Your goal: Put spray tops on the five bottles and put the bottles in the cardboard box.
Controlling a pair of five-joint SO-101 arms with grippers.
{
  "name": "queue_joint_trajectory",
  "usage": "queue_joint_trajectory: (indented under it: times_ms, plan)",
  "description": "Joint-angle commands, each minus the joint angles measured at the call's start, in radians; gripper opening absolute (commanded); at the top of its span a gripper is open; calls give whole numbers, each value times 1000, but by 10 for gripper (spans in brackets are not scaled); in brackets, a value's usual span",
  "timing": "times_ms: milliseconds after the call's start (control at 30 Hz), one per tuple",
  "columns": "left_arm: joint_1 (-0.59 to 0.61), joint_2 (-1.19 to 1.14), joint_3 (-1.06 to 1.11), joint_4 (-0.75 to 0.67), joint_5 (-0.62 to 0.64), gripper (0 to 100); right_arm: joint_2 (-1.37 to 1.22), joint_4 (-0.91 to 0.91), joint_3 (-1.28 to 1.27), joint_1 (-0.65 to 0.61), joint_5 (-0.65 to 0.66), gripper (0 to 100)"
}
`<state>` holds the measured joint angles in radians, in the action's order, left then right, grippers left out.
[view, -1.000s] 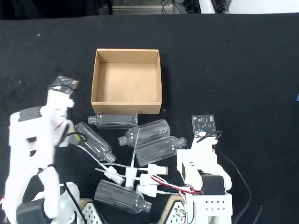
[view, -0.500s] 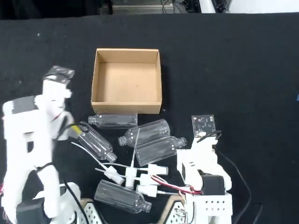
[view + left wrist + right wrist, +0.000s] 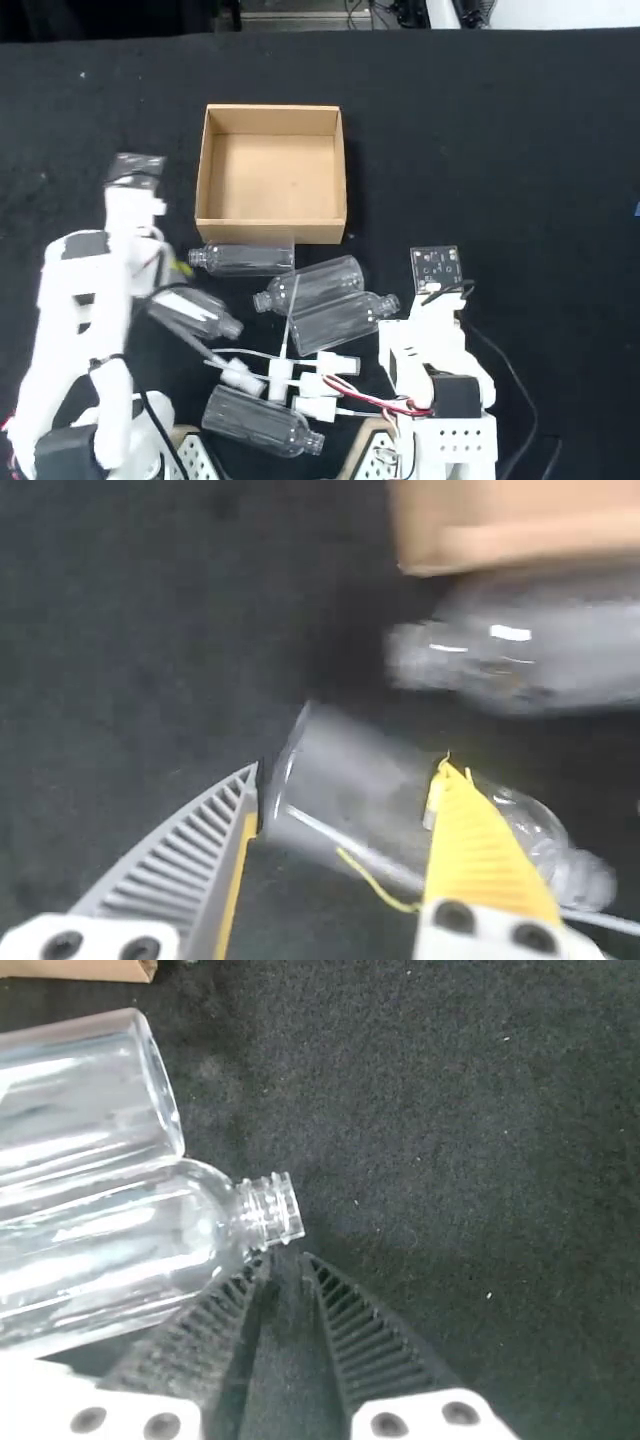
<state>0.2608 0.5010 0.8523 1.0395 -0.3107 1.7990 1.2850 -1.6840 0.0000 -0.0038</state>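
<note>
Well, the left claw (image 3: 345,780) is open around a clear bottle (image 3: 380,815) by its fat end, I think, though the picture is smeary. To do this well, it should close tight, leaving the open neck free, and not bumping the other bottles (image 3: 310,285) on the way to a spray top (image 3: 240,375). The left arm (image 3: 80,300) is leaning over the table's left side, near the cardboard box (image 3: 272,230). The right claw (image 3: 285,1265) is resting with its fingers almost together, holding nothing, beside another bottle (image 3: 110,1250).
</note>
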Motion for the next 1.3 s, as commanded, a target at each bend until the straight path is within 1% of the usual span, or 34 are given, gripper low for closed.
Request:
queue_joint_trajectory:
  times_ms: [0,133,233,333,400,467,567,600,667,733,833,900,967,1000,1133,1267]
  plan:
    - [214,-2,2,-46,-89,255,94,21,1,-17,2,11]
    - [348,-2,1,-49,-245,255,94,21,1,-17,2,11]
    - [421,3,-30,-41,-347,255,94,21,1,-17,2,11]
    - [456,9,-99,-37,-397,255,94,21,1,-17,2,11]
    - [455,11,-182,29,-414,255,94,21,1,-17,2,11]
    - [410,3,-286,157,-451,254,94,21,1,-17,2,11]
    - [294,0,-401,364,-557,251,94,21,1,-17,2,11]
    - [242,0,-421,413,-594,253,94,21,1,-17,2,11]
    - [145,0,-424,457,-643,254,94,21,1,-17,2,11]
    - [65,0,-392,442,-672,254,94,21,1,-17,2,11]
    - [-16,0,-314,407,-733,261,94,21,1,-17,2,11]
    - [-53,-2,-266,385,-763,305,94,21,1,-17,2,11]
    - [-67,-2,-222,333,-767,352,94,21,1,-17,2,11]
    - [-67,-2,-199,293,-767,356,94,21,1,-17,2,11]
    - [-45,-2,-113,117,-773,332,94,21,1,-17,2,11]
    - [-27,-2,-35,2,-775,330,94,21,1,-17,2,11]
